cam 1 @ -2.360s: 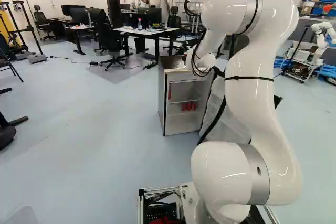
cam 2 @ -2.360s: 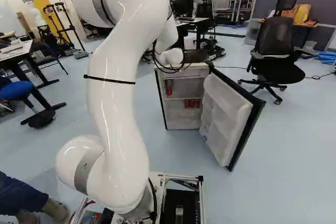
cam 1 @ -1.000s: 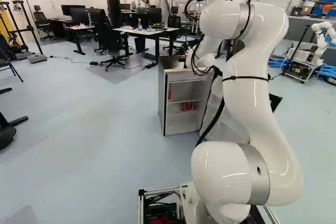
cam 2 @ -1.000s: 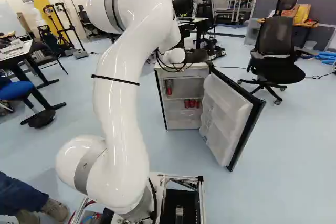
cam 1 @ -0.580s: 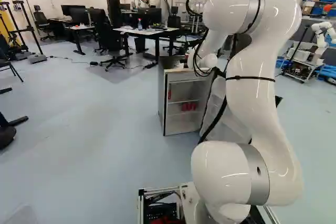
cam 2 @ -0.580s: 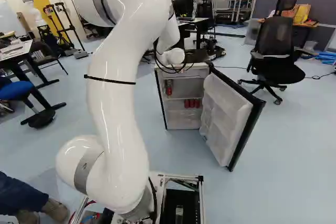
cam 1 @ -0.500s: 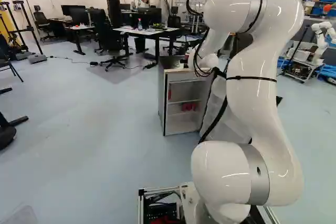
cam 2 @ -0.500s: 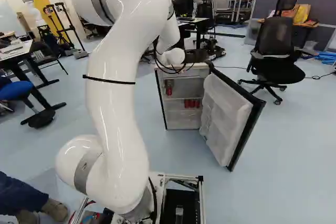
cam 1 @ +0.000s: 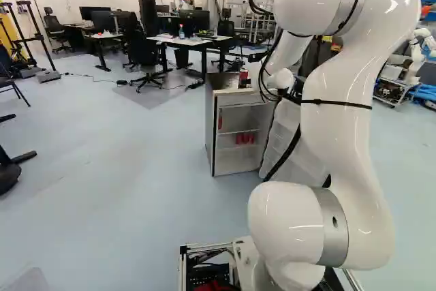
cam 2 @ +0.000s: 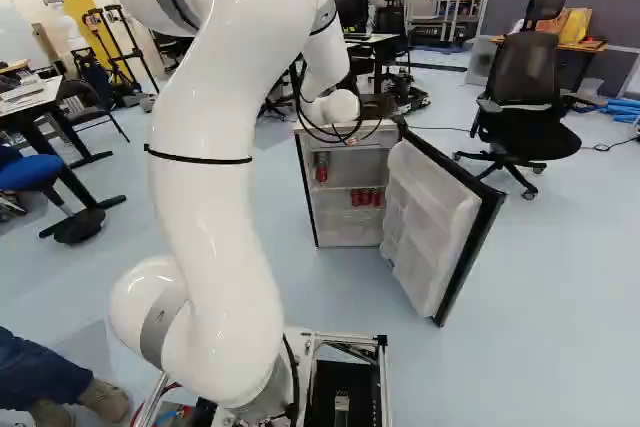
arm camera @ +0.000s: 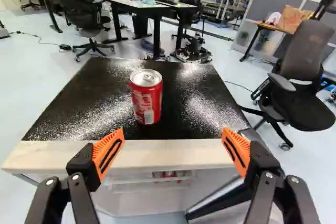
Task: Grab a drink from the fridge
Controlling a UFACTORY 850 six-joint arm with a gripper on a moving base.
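Observation:
A red drink can (arm camera: 146, 96) stands upright on the black top (arm camera: 100, 100) of the fridge, ahead of my gripper (arm camera: 172, 150) and a little to one side of its midline. The gripper is open, its orange pads wide apart with nothing between them, near the top's pale front edge. In the left base view the can (cam 1: 243, 78) shows beside my wrist. The fridge (cam 2: 347, 167) has its door (cam 2: 430, 227) swung open. Inside are several red cans (cam 2: 366, 197). My wrist and cables hide most of the gripper in both base views.
Beyond the fridge stand a desk (cam 1: 187, 41) and office chairs. A black chair (cam 2: 527, 97) stands past the open door. Another robot (cam 1: 417, 52) is on a cart at the far right of the left base view. A person's legs (cam 2: 45, 372) are beside the base.
My upper arm and wrist have shifted to the right in the left base view, uncovering more of the can on the fridge. The base and fridge have stayed in place.

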